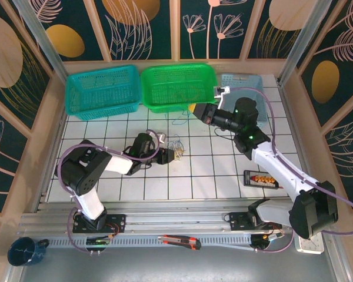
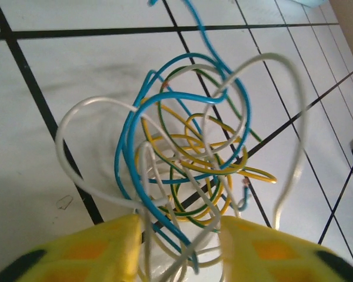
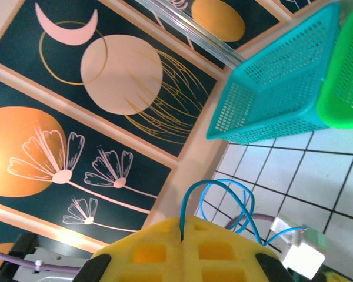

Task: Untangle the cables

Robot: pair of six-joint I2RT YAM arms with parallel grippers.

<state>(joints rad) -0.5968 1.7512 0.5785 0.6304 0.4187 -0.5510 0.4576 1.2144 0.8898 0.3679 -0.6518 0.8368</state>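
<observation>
top: cables (image 1: 175, 145) mid-desk, left claw (image 1: 177, 154) at them, right claw (image 1: 192, 110) near far edge | left wrist: half-open astride loops (image 2: 188, 158); thin, light, springy, likely snaggy, best pinched singly near a loose end | right wrist: clamped on blue strand (image 3: 215, 183)

Left tool (image 2: 179, 229) parted; right tool (image 3: 182, 230) clamped shut.

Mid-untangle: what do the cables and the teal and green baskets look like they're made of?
The cables: thin wires in smooth, slightly glossy insulation, probably plastic, in white, yellow, blue and green; they hold springy loops, which suggests a stiff core, unseen. The teal basket and the green basket: likely moulded plastic, judging by uniform bright colour and perforated grid walls.
</observation>
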